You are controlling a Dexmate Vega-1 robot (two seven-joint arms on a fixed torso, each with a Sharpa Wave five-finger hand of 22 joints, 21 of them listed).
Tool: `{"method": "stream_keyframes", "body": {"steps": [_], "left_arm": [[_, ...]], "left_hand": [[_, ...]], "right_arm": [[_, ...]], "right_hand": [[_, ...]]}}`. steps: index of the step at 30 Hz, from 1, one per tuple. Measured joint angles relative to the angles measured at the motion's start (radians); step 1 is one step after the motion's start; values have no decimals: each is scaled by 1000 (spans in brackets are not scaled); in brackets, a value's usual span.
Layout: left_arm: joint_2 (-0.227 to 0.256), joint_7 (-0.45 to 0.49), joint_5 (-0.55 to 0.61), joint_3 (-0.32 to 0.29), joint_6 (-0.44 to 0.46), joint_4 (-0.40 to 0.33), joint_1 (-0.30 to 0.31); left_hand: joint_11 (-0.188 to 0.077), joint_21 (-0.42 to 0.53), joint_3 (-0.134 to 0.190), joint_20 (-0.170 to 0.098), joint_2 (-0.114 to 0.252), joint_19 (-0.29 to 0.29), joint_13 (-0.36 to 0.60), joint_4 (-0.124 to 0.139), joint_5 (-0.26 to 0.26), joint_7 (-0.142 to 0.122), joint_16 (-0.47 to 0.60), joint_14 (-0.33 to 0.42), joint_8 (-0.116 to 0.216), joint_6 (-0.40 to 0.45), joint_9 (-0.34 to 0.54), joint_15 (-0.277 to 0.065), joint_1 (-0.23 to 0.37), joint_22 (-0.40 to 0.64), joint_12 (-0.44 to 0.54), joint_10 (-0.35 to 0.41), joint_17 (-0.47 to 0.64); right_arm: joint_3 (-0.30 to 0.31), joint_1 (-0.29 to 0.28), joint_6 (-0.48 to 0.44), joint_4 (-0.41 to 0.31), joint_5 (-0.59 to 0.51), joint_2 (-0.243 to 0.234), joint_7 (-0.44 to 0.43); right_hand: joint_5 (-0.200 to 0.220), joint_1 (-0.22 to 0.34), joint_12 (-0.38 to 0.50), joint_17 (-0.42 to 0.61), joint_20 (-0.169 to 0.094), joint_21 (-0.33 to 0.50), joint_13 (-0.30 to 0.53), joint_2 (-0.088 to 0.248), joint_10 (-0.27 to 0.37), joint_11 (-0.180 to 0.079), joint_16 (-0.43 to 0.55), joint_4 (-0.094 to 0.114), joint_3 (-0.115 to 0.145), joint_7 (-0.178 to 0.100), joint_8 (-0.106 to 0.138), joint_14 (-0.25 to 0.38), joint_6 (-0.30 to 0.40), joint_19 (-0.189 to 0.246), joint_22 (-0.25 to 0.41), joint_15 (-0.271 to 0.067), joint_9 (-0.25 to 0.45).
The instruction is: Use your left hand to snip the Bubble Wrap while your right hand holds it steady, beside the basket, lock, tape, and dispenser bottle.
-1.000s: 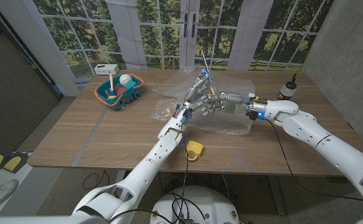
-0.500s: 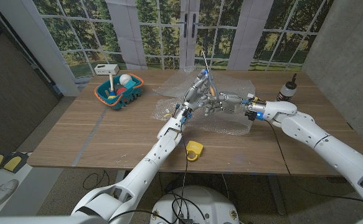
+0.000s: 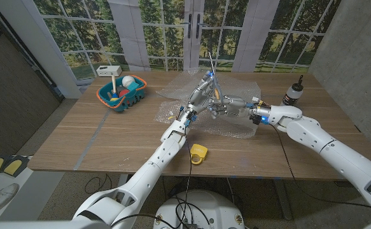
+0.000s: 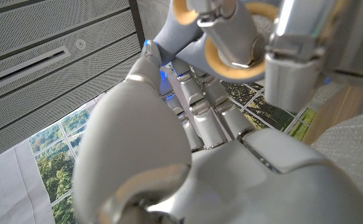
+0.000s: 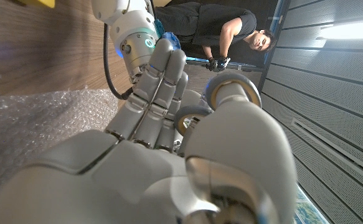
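The clear Bubble Wrap [image 3: 235, 129] lies spread over the middle of the table, and it also appears in the wrist views [image 4: 354, 144] [image 5: 32, 118]. My left hand [image 3: 200, 95] is raised above it and grips the scissors [image 3: 210, 69] near their pivot, blades pointing up and away. My right hand [image 3: 223, 105] hovers just beside the left hand, over the wrap. Its fingers [image 5: 159, 81] hold the scissors by their orange loops.
An orange and blue basket [image 3: 111, 102] with toys stands at the far left, a white box [image 3: 109, 70] behind it. The dark dispenser bottle [image 3: 293, 91] is at the far right. A yellow object [image 3: 199, 153] lies near the front edge. A person [image 5: 221, 28] is visible in the right wrist view.
My right hand has shifted slightly back toward its own arm. The left hand with the scissors has stayed in place.
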Motion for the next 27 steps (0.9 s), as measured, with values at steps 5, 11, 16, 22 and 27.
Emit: {"method": "stream_keyframes", "body": {"steps": [5,11,16,22,27], "left_arm": [[1,0,0,0,2,1,0],[1,0,-2,0,3,1,0],[2,0,-3,-1,3,-1,4],[2,4,-4,-1,3,-7,8],[2,7,-5,-1,3,-12,12]], "left_hand": [[0,2,-3,0,9,0,0,0,-6,0,2,-2,0,0,0,-2,9,0,0,0,0],[0,7,-3,0,9,0,5,0,-7,0,5,-2,0,0,0,-2,9,0,-7,0,-1],[0,11,-3,-2,9,-2,5,0,-3,0,5,-2,0,0,0,-2,9,0,-8,0,-2],[0,11,-3,4,9,-7,5,0,-2,0,5,-2,0,0,0,-2,9,0,-8,0,-2],[0,14,-3,4,9,-7,5,0,-2,0,3,-2,0,0,0,-2,9,0,-8,0,-1]], "right_arm": [[0,-2,-6,0,3,0,-5],[2,-6,-11,-10,3,-2,-10],[4,-13,-19,-23,3,-6,-34],[6,-19,-21,-41,-3,-15,-52],[8,-23,-17,-56,-15,-23,-71]], "right_hand": [[-5,2,116,178,16,105,0,-2,1,1,79,3,-8,5,89,14,22,-51,85,-1,80],[-6,5,168,238,21,198,1,-5,1,1,180,6,-22,1,92,15,26,-63,144,-2,80],[-6,-10,285,245,21,270,1,-25,15,15,286,11,-34,-8,108,40,34,-63,186,-6,80],[-5,-34,362,242,21,299,3,-49,24,24,327,19,-50,-22,134,30,30,-63,188,-4,80],[0,-32,459,237,20,303,279,-53,24,24,335,16,-53,-27,173,14,14,-71,179,-2,80]]}}
